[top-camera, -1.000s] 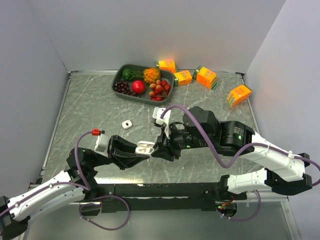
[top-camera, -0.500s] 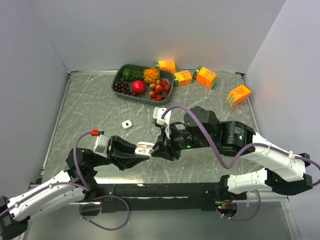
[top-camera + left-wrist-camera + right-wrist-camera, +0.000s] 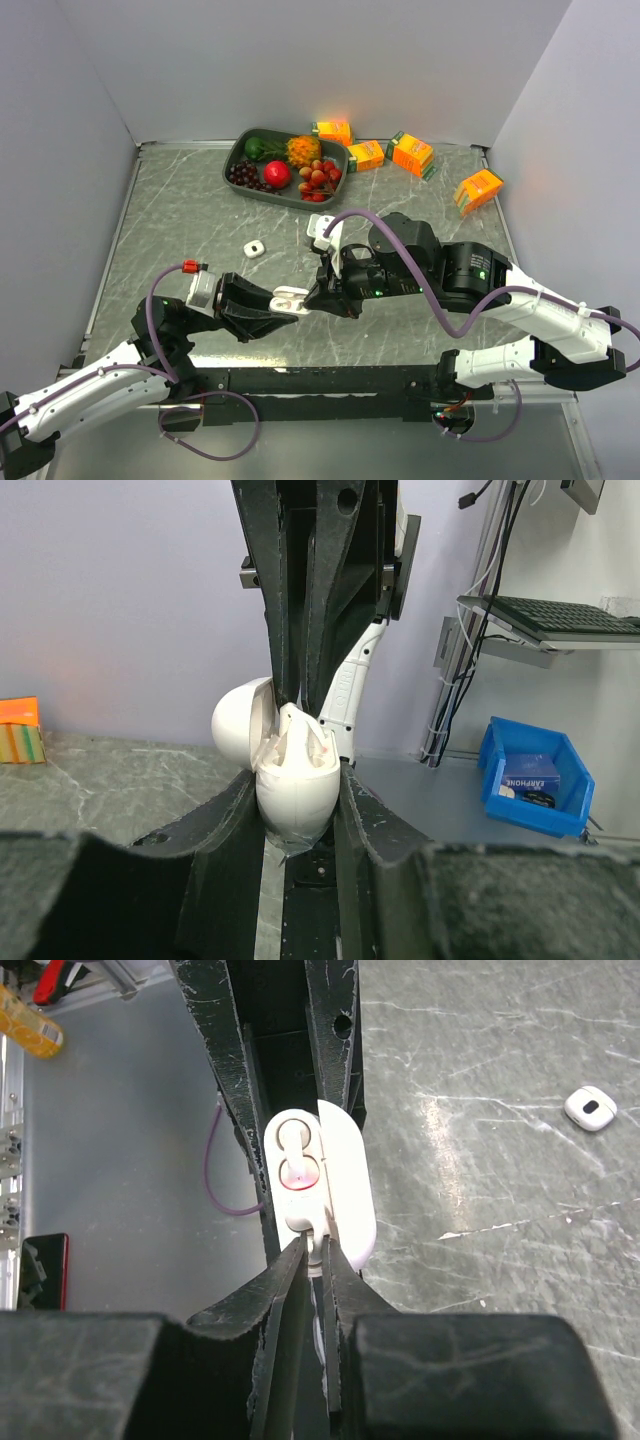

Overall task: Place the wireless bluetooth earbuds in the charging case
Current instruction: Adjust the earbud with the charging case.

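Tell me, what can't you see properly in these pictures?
- Right wrist view: the right pincer covers the lower end of the tiny white earbud at the open white plastic charging case.
- Top view: the case's inside is too small.
- Left wrist view: that pincer's fingers hide part of the case's inside.
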